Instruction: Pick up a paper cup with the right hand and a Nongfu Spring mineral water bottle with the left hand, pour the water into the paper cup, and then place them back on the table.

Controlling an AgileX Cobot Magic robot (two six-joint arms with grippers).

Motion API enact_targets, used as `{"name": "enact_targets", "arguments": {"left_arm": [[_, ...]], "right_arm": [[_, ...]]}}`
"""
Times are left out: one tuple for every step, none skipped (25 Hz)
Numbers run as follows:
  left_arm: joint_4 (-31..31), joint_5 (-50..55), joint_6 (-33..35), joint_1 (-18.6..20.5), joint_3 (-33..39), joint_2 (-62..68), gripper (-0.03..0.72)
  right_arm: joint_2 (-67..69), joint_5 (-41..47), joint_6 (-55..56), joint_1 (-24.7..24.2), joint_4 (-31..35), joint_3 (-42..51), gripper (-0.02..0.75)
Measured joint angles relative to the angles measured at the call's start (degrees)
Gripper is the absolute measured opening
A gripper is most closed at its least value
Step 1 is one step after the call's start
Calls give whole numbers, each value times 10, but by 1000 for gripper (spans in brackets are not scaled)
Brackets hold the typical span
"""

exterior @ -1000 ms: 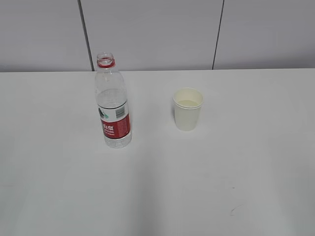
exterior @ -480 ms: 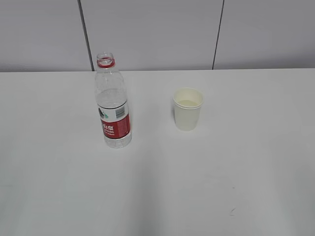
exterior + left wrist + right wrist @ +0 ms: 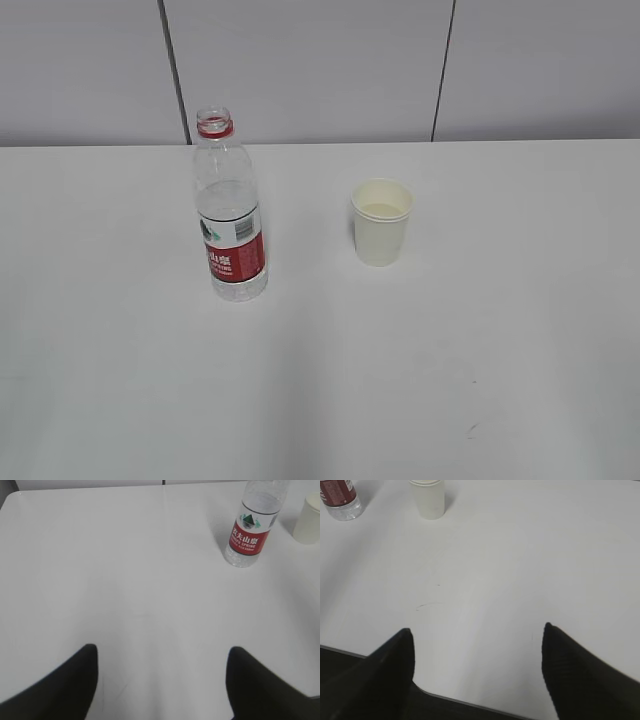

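Both grippers, left (image 3: pixel 160 680) and right (image 3: pixel 477 670), wide, empty; thin cup (image 3: pixel 382 222) likely crushable, grip mid-wall; bottle (image 3: pixel 230 205) uncapped, take at label.

In the left wrist view, the Nongfu Spring mineral water bottle (image 3: pixel 256 527) lost its neck to the top edge, and the paper cup (image 3: pixel 308 520) was cut by the right edge. In the right wrist view, only the bottle's base (image 3: pixel 340 499) showed at the top-left corner, and the cup's (image 3: pixel 428 498) rim was cropped. Both grippers' fingers (image 3: pixel 60 687) (image 3: pixel 585 672) ran off the bottom edges.
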Motion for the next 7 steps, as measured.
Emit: {"name": "enact_targets", "arguments": {"left_arm": [[0,0,0,0,0,0,491],[0,0,0,0,0,0,491],[0,0,0,0,0,0,491],[0,0,0,0,0,0,491],[0,0,0,0,0,0,491],[0,0,0,0,0,0,491],[0,0,0,0,0,0,491]], "right_arm": [[0,0,0,0,0,0,591],[0,0,0,0,0,0,591],[0,0,0,0,0,0,591],[0,0,0,0,0,0,591],[0,0,0,0,0,0,591],[0,0,0,0,0,0,591],[0,0,0,0,0,0,591]]}}
